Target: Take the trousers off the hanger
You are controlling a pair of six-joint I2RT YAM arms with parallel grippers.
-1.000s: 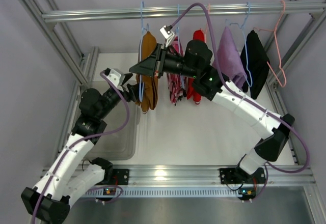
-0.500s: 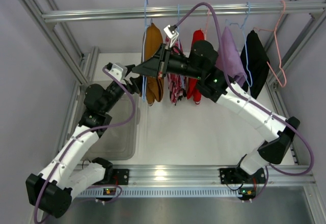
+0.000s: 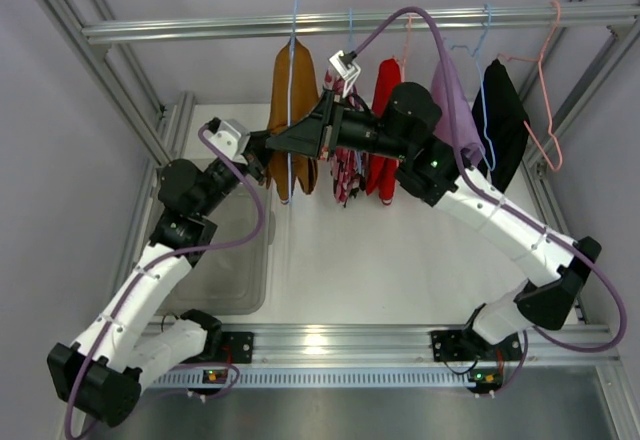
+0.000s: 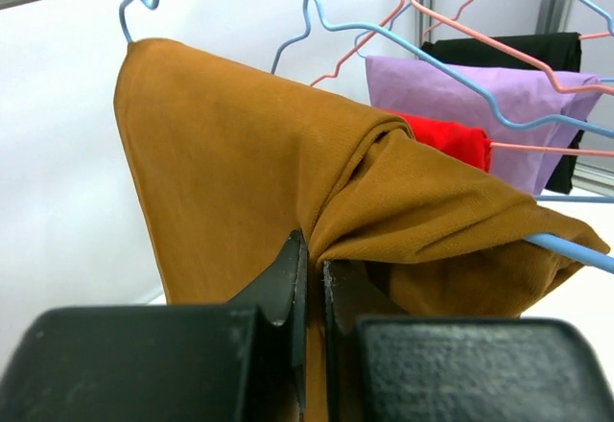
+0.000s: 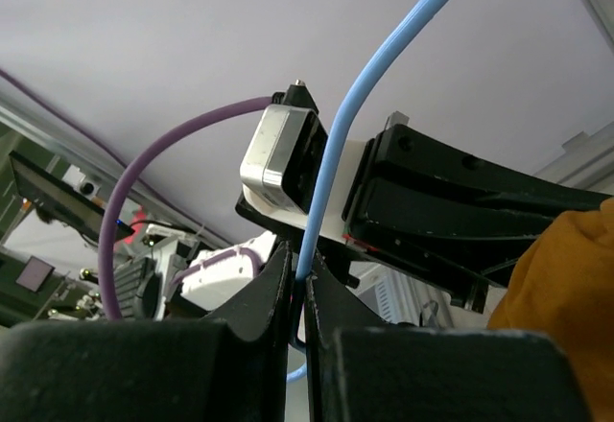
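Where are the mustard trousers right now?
In the top view the trousers hang on the blue hanger, leftmost under the rail, beside the patterned garment; the left hand pinches their cloth.

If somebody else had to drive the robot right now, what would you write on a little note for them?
Left pincer: shut on a fold of the mustard trousers.
Right pincer: shut on the light-blue wire hanger.
Where: the trousers are draped over the hanger, which hangs by its hook from the metal rail.
Done: both grips are made.
Left: the trousers are not yet off. Probably pull them off with the left arm while the right arm steadies the hanger.
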